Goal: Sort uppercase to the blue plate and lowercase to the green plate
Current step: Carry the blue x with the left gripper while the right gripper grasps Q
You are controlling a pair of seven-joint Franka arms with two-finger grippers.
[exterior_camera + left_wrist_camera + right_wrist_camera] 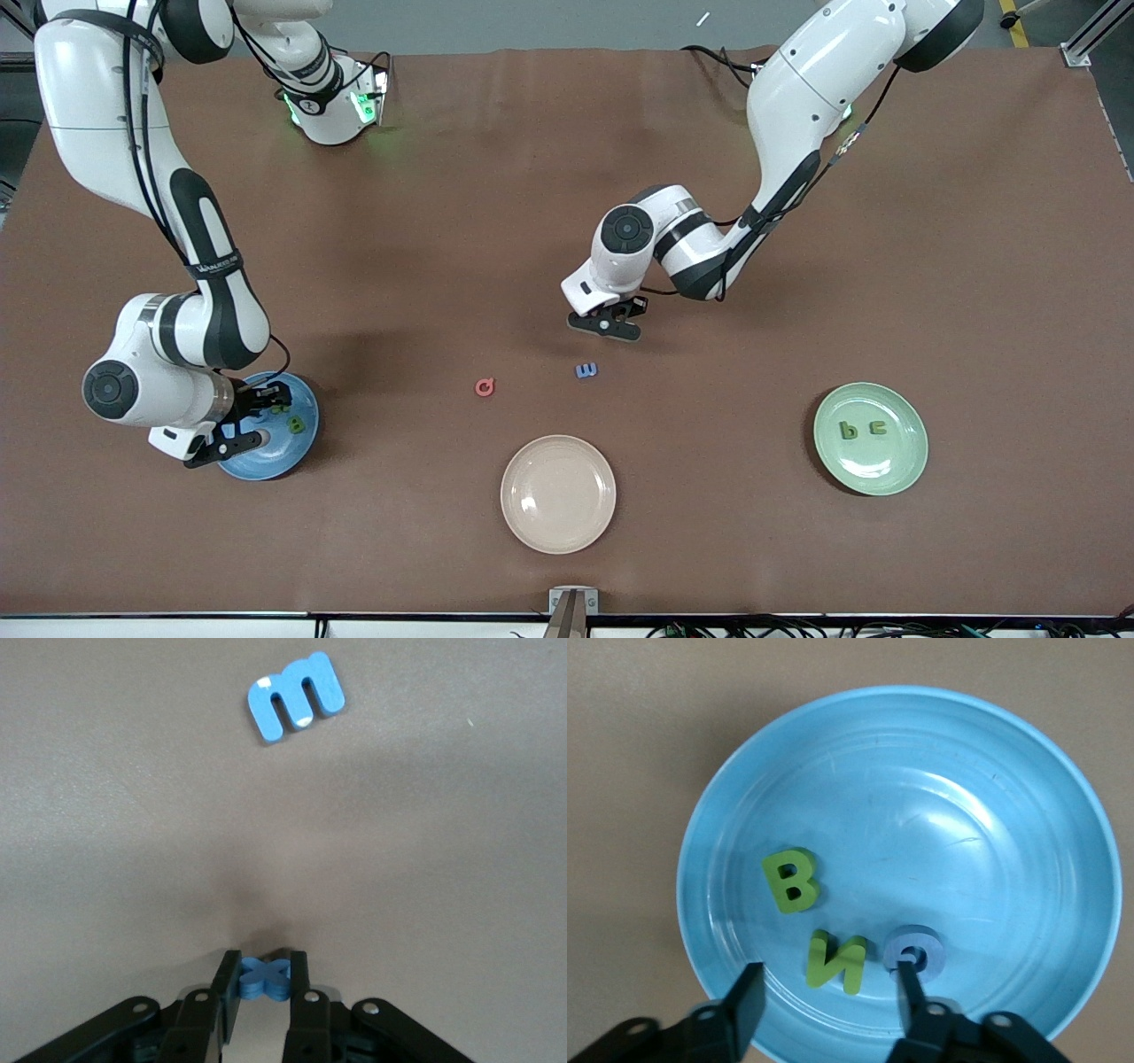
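My left gripper [264, 980] is shut on the tiny blue cross-like lowercase piece [266, 977], low over the bare table [611, 323]. The blue m [295, 695] lies flat close by [586, 370]. The red Q [484, 386] lies beside it, toward the right arm's end. My right gripper [828, 983] hangs open over the blue plate [992, 815], nothing between its fingers. On that plate lie a green B [792, 880], a green N [836, 962] and a blue G [915, 950]. The green plate [912, 461] holds a green b [848, 431] and a green n [878, 427].
A cream plate [558, 532] sits near the table's front edge, between the blue plate [266, 462] and the green one. Brown tabletop spreads around all three plates. The arms' bases stand along the table's back edge.
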